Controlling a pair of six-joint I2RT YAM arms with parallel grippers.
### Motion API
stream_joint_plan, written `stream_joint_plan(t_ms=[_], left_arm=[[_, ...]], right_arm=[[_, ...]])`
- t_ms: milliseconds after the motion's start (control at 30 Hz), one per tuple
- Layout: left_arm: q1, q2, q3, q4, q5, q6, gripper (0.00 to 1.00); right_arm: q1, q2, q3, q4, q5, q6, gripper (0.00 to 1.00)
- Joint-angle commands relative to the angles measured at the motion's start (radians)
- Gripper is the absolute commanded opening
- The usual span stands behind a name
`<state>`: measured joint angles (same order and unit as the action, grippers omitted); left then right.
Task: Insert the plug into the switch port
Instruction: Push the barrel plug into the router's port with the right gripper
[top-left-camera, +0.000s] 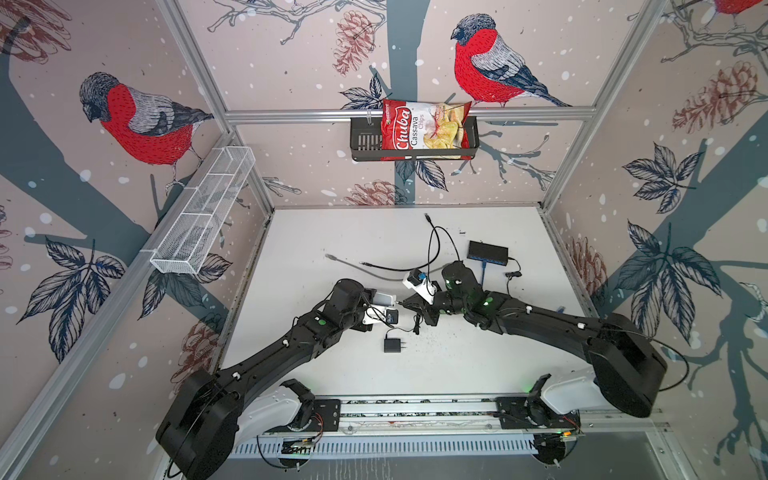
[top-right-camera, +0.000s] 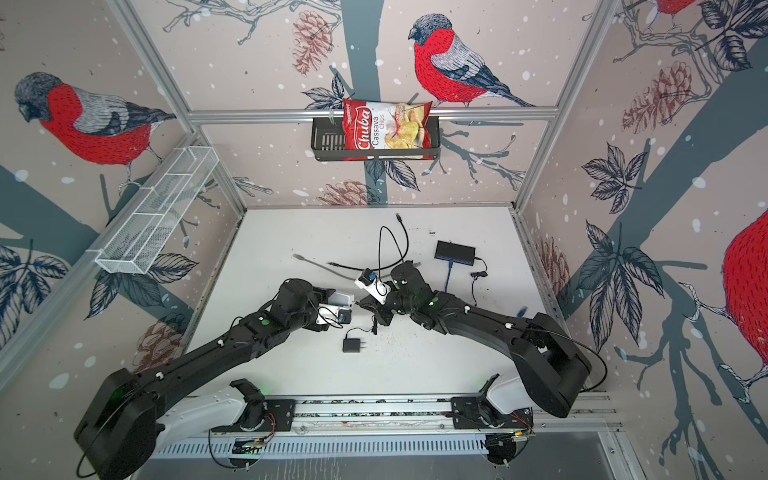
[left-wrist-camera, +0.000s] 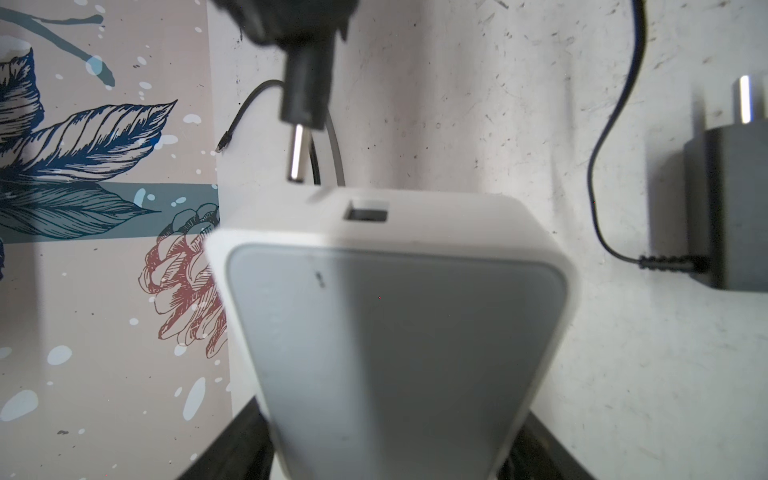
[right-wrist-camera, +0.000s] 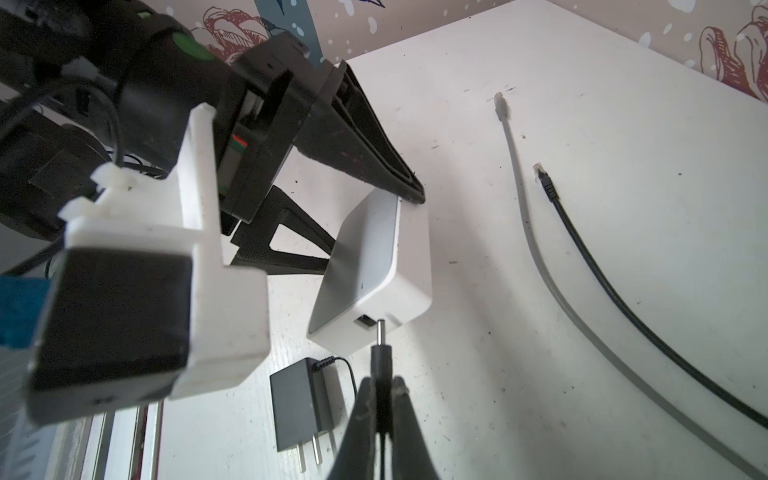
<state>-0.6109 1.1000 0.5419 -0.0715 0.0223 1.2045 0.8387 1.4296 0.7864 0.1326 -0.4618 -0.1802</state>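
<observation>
From a top view: holds the white switch (top-left-camera: 380, 297) in the left claw (top-left-camera: 388, 300), spread wide around it; pinches the black plug (top-left-camera: 399, 302) in the right claw (top-left-camera: 409, 302), pressed tight on it, tip toward the switch; from the left wrist: shows the plug's tip just beside the port (left-wrist-camera: 366, 212), not in it; from the right wrist: shows the same, plus a charger (right-wrist-camera: 299, 399) flat on the tabletop (right-wrist-camera: 623, 124) nearby.

Black plug (right-wrist-camera: 381, 357) beside white switch (right-wrist-camera: 374, 266) port (right-wrist-camera: 365, 321)
</observation>
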Motion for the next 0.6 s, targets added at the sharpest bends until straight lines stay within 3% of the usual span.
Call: stream_joint_plan(t_ms=[0,567], left_arm=[[-0.001,-0.005,-0.005,0.066,-0.002,0.015,0.50],[-0.001,-0.008,-0.007,0.047,0.005,0.022,0.49]], right_arm=[[0.002,0.003,0.008,-0.036,-0.048,-0.016,0.07],[0.007,0.056,0.050,-0.055,-0.060,-0.018,0.07]])
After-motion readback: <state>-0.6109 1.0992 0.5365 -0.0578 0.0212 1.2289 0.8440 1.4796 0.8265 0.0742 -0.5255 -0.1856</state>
